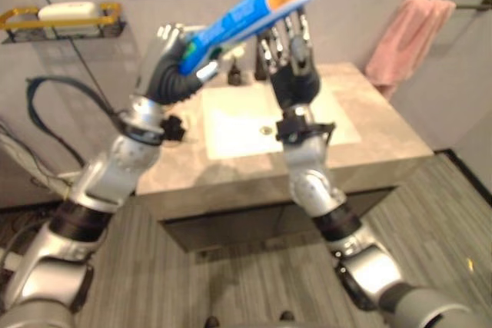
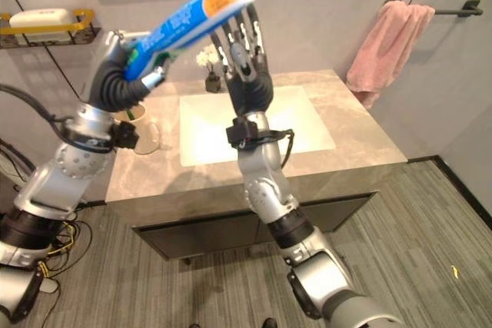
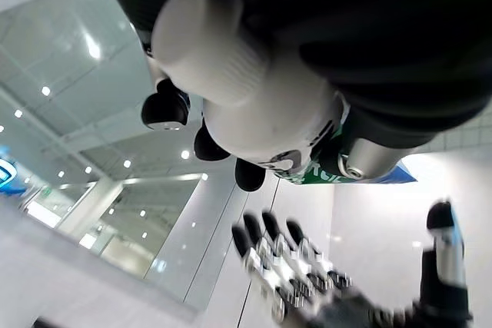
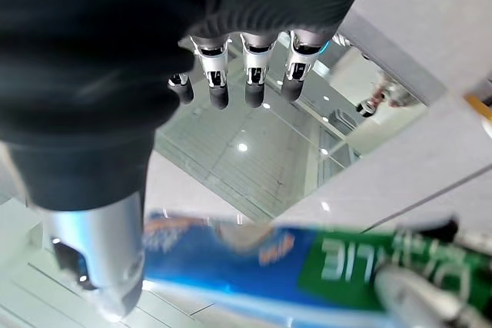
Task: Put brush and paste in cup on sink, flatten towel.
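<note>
Above the bench, the left hand is curled round the cap end of the paste, holding the tube slanted up over the sink. The right hand is raised just beside it, fingers straight and holding nothing. A cup stands left of the sink. A pink towel hangs bunched on the wall rail.

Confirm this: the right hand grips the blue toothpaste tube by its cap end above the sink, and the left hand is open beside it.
Hands swapped. The left eye view shows the left hand gripping the blue toothpaste tube by its cap end above the white sink; the right hand is the open one.
</note>
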You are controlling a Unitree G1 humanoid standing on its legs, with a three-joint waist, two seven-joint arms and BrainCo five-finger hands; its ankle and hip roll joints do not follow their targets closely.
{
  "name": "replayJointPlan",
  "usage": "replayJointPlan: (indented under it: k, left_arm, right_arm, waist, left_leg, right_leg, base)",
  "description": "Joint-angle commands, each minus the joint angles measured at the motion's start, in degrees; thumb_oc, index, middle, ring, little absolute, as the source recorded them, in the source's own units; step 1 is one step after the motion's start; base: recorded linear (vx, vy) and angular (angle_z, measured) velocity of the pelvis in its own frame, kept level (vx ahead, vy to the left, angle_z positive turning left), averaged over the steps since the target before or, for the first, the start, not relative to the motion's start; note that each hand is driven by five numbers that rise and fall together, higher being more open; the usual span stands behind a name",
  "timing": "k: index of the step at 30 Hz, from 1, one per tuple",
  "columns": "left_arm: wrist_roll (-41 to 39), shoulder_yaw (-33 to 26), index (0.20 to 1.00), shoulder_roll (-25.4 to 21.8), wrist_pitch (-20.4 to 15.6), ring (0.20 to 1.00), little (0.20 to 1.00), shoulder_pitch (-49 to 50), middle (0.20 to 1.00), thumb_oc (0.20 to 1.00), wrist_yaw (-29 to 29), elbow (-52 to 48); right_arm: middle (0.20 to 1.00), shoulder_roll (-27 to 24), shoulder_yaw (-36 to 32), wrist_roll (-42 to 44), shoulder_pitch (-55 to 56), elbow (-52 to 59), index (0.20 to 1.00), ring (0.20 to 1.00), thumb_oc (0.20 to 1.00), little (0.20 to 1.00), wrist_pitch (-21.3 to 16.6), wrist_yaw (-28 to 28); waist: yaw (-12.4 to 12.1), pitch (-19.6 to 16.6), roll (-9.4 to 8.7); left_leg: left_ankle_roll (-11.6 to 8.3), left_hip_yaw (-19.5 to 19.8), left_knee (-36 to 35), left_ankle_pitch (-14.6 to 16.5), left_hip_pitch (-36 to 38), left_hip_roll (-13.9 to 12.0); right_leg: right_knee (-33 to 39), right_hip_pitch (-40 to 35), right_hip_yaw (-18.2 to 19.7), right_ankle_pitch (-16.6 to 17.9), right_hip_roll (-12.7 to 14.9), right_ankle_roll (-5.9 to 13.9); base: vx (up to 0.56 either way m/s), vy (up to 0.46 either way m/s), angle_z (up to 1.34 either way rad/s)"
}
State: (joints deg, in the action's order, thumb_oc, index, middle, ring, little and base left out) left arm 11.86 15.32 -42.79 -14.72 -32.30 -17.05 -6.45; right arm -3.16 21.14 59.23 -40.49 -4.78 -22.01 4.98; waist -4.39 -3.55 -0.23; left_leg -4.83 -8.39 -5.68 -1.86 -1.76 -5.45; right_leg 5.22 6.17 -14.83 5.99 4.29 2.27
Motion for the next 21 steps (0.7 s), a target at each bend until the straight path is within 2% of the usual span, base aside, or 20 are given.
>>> replayJointPlan:
  k: [1,9,19,20,21]
  left_arm:
    - [-2.78,-0.03,0.2,-2.25,-0.62,0.2,0.2,-3.89,0.2,0.2,-0.13,1.39]
    - [-2.17,1.72,0.2,-4.78,-0.29,0.2,0.2,-1.01,0.2,0.2,3.97,0.68]
    - [-2.39,1.47,0.2,-5.92,0.33,0.2,0.2,-0.05,0.2,0.2,4.46,0.45]
    - [-2.33,1.42,0.2,-5.77,0.53,0.2,0.2,-0.11,0.2,0.2,4.25,0.27]
    - [-2.28,1.43,0.2,-5.77,0.58,0.2,0.2,-0.09,0.2,0.2,4.19,0.27]
  right_arm:
    - [1.0,2.17,-1.12,2.51,-6.8,5.53,1.0,1.0,1.0,1.0,-1.95,-2.76]
    - [1.0,1.81,1.35,3.23,-6.1,5.7,1.0,1.0,1.0,1.0,-0.67,-3.45]
    - [1.0,-0.22,4.57,1.72,-4.82,4.37,1.0,1.0,1.0,1.0,2.07,-2.96]
    - [0.73,-0.6,5.32,1.58,-4.49,3.94,0.73,0.73,0.73,0.73,2.79,-2.92]
    - [0.655,-0.67,5.5,1.61,-4.43,3.85,0.655,0.655,0.655,0.655,3.0,-2.89]
  waist:
    - [-0.96,-0.35,-2.62]
    - [-0.74,-0.25,-2.62]
    - [0.01,-0.18,-2.73]
    - [0.18,-0.09,-2.82]
    - [0.27,-0.06,-2.86]
  left_leg:
    - [1.85,1.33,0.68,3.77,-0.25,-0.6]
    - [1.81,0.89,0.68,3.73,-0.16,-0.69]
    - [1.76,0.65,0.68,3.62,-0.11,-0.86]
    - [1.72,0.61,0.68,3.55,-0.14,-0.9]
    - [1.73,0.56,0.68,3.55,-0.16,-0.91]
  right_leg:
    - [-0.22,-3.25,-3.13,-3.07,6.31,6.17]
    - [-0.22,-3.09,-2.81,-3.14,6.12,6.04]
    - [-0.22,-2.96,-2.57,-3.23,5.88,5.96]
    - [-0.22,-2.96,-2.59,-3.27,5.82,5.94]
    - [-0.22,-2.93,-2.52,-3.23,5.83,5.93]
  base:
    - [0.0,0.0,0.0]
    - [0.0,0.0,0.0]
    - [0.0,0.0,0.0]
    - [0.0,0.0,0.0]
    - [0.0,0.0,0.0]
